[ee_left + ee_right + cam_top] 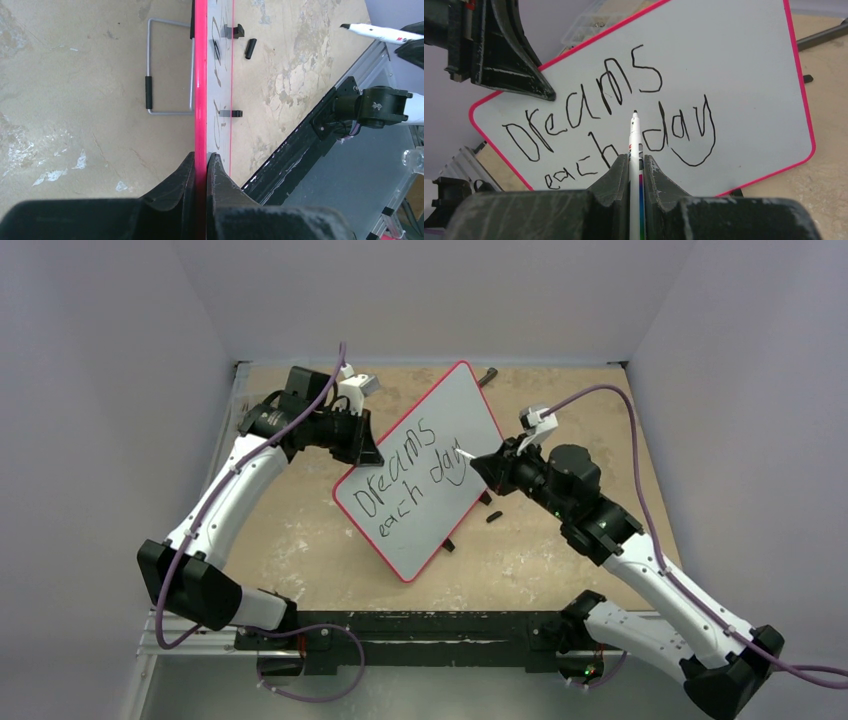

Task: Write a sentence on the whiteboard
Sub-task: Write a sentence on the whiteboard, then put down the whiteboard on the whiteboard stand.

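Note:
The whiteboard [440,410] with a red rim stands tilted on the table. The sentence [412,478] "Dreams each day" is on it in black, and shows large in the right wrist view [614,120]. My left gripper [362,447] is shut on the whiteboard's left edge; in the left wrist view [201,161] the red rim [200,75] runs between the jaws. My right gripper [487,466] is shut on a white marker [635,135], whose black tip is well clear of the board. The marker also shows in the left wrist view [377,33].
A black marker cap [494,516] lies on the wooden table right of the board. The board's wire stand [170,67] and black clips [235,31] show behind and along it. A dark rod [488,374] lies at the back. Walls close in on three sides.

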### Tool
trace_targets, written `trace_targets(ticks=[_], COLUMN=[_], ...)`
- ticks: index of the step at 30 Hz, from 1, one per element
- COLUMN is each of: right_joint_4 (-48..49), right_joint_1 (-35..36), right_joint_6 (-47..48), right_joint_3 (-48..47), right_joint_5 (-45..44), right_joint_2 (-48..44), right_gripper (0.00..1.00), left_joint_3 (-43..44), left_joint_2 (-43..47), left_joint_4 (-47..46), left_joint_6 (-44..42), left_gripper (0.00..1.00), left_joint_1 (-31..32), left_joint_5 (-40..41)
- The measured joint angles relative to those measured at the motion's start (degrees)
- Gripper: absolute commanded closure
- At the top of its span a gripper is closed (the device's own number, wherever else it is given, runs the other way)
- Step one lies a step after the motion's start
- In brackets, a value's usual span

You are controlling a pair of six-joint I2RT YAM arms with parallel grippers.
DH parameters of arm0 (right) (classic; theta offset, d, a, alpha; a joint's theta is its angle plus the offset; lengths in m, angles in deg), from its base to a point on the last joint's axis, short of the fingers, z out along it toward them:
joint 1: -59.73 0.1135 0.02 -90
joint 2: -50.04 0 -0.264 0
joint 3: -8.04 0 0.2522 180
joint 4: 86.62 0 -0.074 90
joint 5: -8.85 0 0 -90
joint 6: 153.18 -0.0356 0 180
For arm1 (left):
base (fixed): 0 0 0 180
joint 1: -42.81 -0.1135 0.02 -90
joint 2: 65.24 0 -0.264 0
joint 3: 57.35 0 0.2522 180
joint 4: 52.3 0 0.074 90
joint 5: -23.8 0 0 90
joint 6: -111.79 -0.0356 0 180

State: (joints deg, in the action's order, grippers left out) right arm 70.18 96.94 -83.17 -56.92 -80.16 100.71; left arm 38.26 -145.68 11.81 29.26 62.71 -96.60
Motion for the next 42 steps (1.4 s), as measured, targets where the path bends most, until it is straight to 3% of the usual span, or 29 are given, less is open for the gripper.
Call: trace_targets(ticks=[17,42], right_joint_4=[-0.66,-2.38], right_joint_1=[0.0,0.0], right_joint_6=[-1.88,-0.35], right_joint_3=[6.67,8.59], right_joint_5=[0.0,-1.7], right_joint_2=[-7.58,-7.19], right_gripper=[1.0,1.0], left_joint_3=[0.39,1.2], left_joint_2=[-2.27,-3.56], left_joint_4=[-2.27,-3.06], left_joint_6=[0.46,0.22], left_gripper=[1.0,0.97], left_joint_1=[0.0,0.76], left_joint_5=[-0.07,1.7])
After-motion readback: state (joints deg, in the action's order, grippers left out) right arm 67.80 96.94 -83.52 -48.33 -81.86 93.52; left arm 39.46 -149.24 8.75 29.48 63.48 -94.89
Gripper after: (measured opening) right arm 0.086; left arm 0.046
